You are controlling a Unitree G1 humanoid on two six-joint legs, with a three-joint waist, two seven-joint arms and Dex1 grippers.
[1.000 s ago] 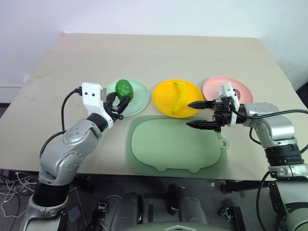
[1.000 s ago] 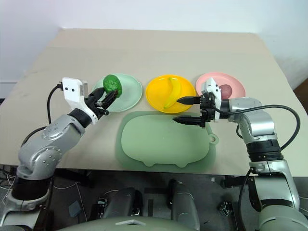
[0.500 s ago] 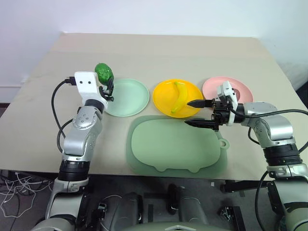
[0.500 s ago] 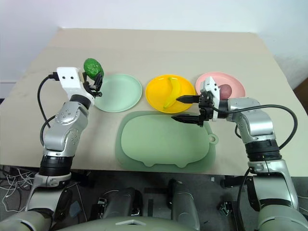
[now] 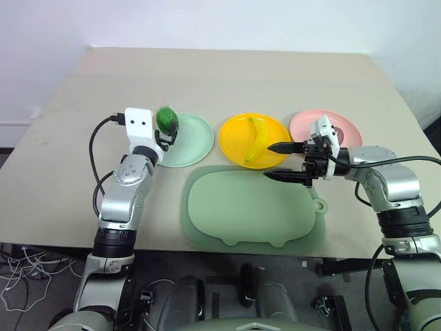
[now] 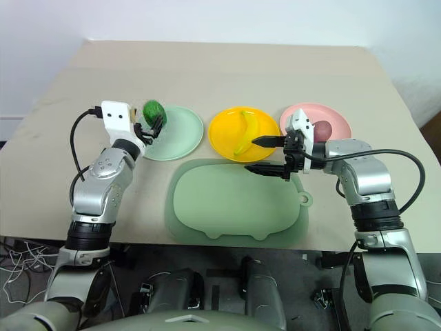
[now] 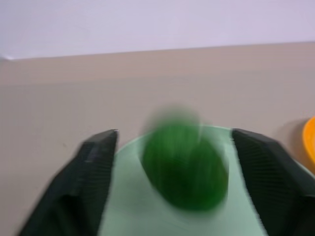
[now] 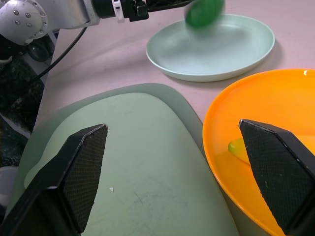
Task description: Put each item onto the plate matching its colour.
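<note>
My left gripper (image 5: 167, 132) is at the left rim of the mint green plate (image 5: 194, 141) and stands open. The bumpy green item (image 7: 184, 164) shows smeared in the gap between its spread fingers (image 7: 93, 162), touching neither, over the plate's left part. I cannot tell whether it rests on the plate. The yellow banana (image 5: 258, 138) lies on the yellow plate (image 5: 234, 138). A dark red fruit (image 6: 322, 128) sits on the pink plate (image 5: 346, 124). My right gripper (image 5: 269, 162) hangs open and empty, pointing left over the near edge of the yellow plate.
A large pale green blob-shaped tray (image 5: 255, 214) with a tab lies bare in front of the plates, below my right gripper. The tan table (image 5: 227, 76) reaches far behind the plates. Cables hang off its near left edge.
My left gripper carried the green item out to the left of the mint plate, then came back over its left rim and opened, letting the item go. The right arm kept still.
</note>
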